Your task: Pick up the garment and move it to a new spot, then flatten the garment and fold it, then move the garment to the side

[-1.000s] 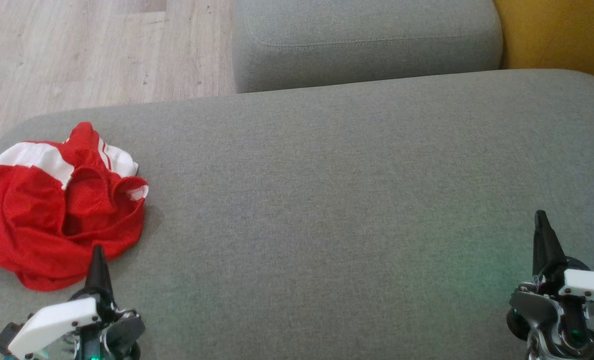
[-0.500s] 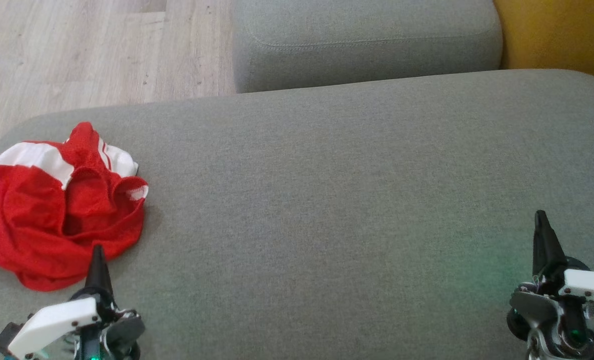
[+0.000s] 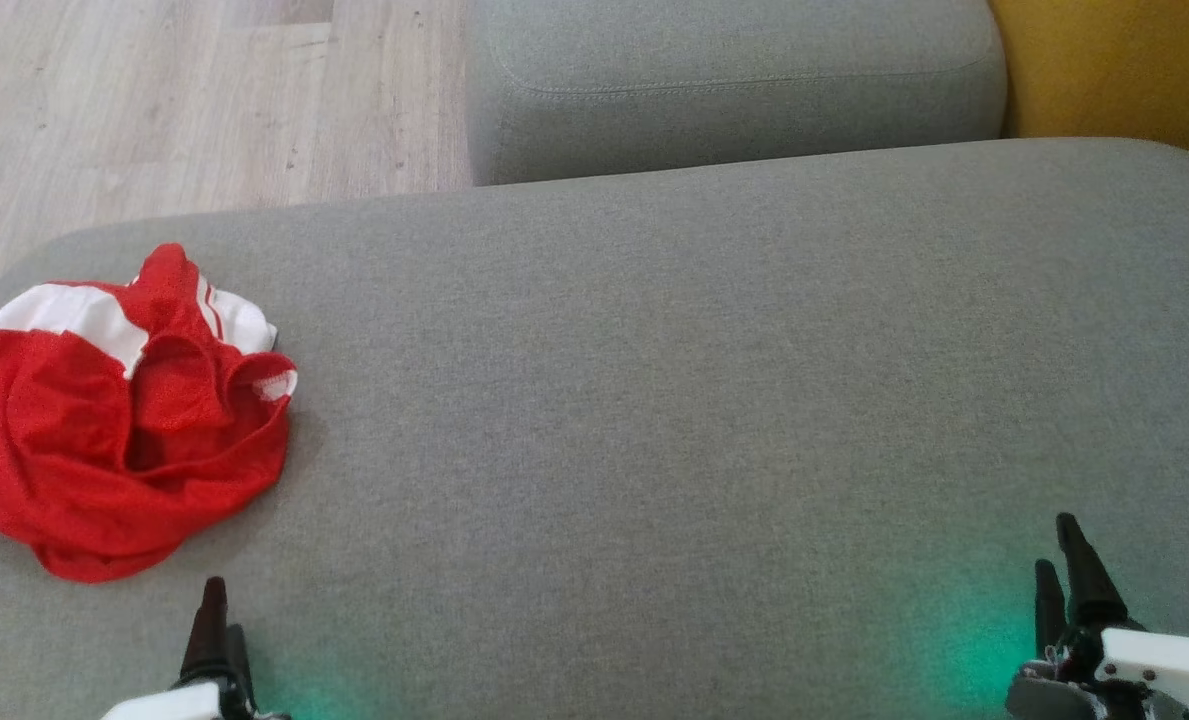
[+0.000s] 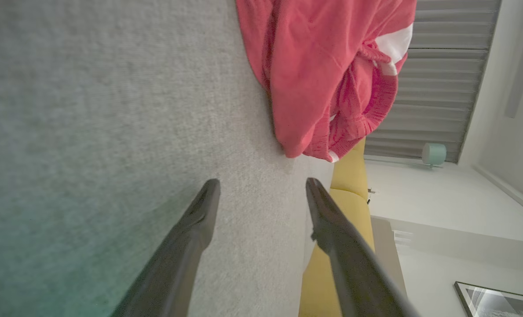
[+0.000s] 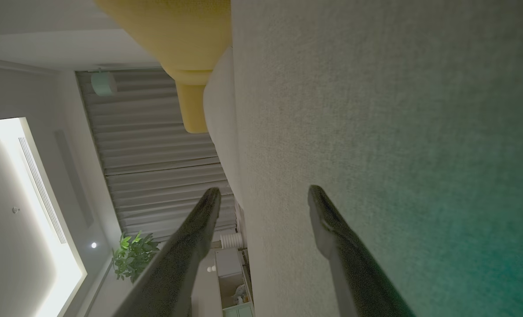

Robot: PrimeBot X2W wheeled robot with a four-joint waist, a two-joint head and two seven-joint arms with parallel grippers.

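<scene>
A crumpled red garment (image 3: 114, 430) with white panels lies in a heap at the left end of the grey sofa seat (image 3: 654, 400). My left gripper (image 3: 216, 612) pokes up at the bottom edge, below the garment's lower right hem and apart from it. In the left wrist view the garment (image 4: 318, 75) lies ahead of the left gripper (image 4: 261, 187), whose jaws are open and empty. My right gripper (image 3: 1062, 555) stands at the bottom right over bare cushion. The right wrist view shows that gripper (image 5: 263, 193) open with nothing between its fingers.
A second grey cushion (image 3: 734, 85) sits behind the seat. Yellow upholstery (image 3: 1114, 70) is at the far right. Wood floor (image 3: 154, 100) lies beyond the seat's left and back edges. A green glow tints the cushion near both grippers.
Both grippers have drawn back toward the bottom edge of the head view. Each one now shows two separated fingertips. The garment has not moved.
</scene>
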